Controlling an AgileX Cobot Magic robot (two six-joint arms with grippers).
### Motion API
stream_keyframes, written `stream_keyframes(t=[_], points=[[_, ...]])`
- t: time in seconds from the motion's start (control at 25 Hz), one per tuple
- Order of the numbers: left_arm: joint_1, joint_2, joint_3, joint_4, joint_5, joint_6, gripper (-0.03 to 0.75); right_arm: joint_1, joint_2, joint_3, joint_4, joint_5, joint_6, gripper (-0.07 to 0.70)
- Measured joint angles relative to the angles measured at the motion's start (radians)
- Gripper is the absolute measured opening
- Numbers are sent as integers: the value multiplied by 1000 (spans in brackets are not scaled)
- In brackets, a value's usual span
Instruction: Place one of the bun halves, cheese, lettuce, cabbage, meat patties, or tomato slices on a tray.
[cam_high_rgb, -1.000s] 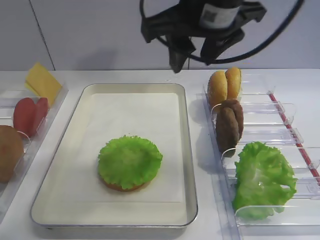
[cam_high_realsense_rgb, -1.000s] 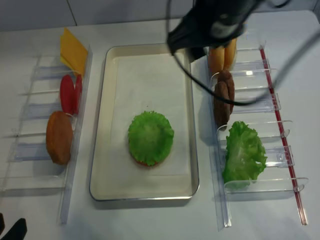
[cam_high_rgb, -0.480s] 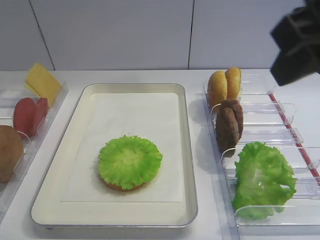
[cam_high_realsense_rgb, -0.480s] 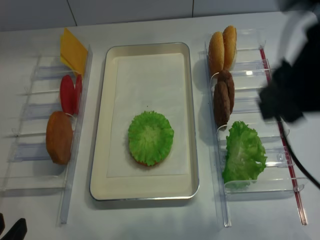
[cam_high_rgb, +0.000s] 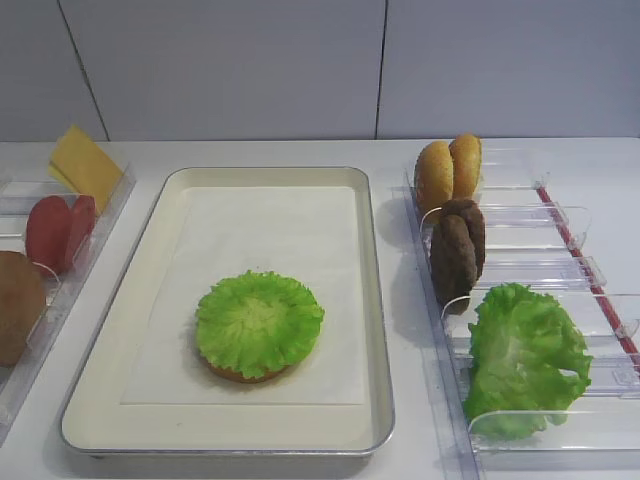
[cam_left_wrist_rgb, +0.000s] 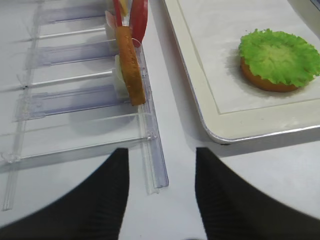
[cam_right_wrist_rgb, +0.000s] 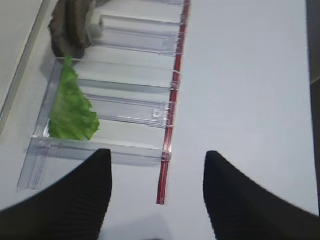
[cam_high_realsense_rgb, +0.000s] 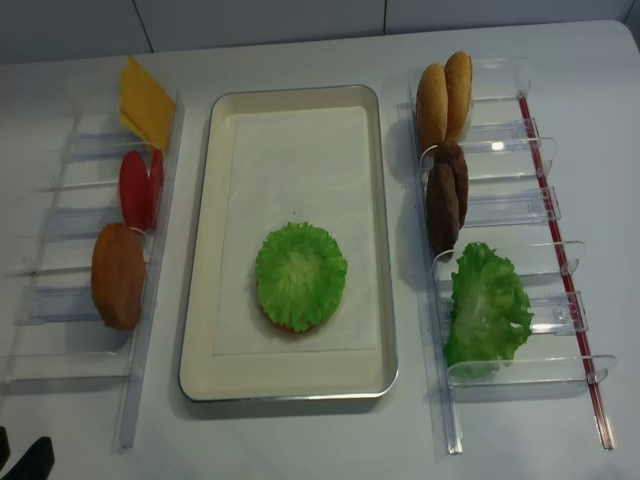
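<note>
The cream tray (cam_high_rgb: 372, 300) lies in the middle of the table. On its paper liner sits the round frilly lettuce (cam_high_rgb: 259, 322) on top of a bun half (cam_high_rgb: 240, 374). The left wrist view also has this lettuce (cam_left_wrist_rgb: 277, 55). Neither gripper appears in the high views, except the left one's tip in the bottom left corner of the realsense view. My right gripper (cam_right_wrist_rgb: 157, 160) is open and empty above the table, by the front end of the right bins. My left gripper (cam_left_wrist_rgb: 161, 152) is open and empty by the front end of the left bins, beside the tray's corner (cam_left_wrist_rgb: 215, 135).
The right bins hold two bun halves (cam_high_rgb: 448, 172), meat patties (cam_high_rgb: 457, 250) and a big wavy cabbage leaf (cam_high_rgb: 525, 360), with a red strip (cam_right_wrist_rgb: 172, 100) along their outer side. The left bins hold cheese (cam_high_rgb: 85, 165), tomato slices (cam_high_rgb: 60, 230) and a bun half (cam_high_rgb: 18, 305).
The right arm swung from above the tray's far end to the right and out of both high views. The lettuce and the other food have not moved.
</note>
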Motion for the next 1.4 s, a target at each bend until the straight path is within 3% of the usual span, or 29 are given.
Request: stream_keyframes(t=[0.24, 0.48, 0.8, 1.12, 1.4], points=[[0, 0, 0, 0, 0, 0, 318, -259, -188, 66, 45, -23, -76, 425], [0, 0, 0, 0, 0, 0, 318, -388, -312, 176, 146, -102, -176, 425], [0, 0, 0, 0, 0, 0, 318, -412, -450, 283, 199, -185, -260, 390], [0, -1, 0, 0, 0, 0, 318, -412, -491, 296, 205, -177, -272, 386], [0, -1, 2, 0, 0, 0, 318, -333, -491, 312, 203, -159, -272, 386]])
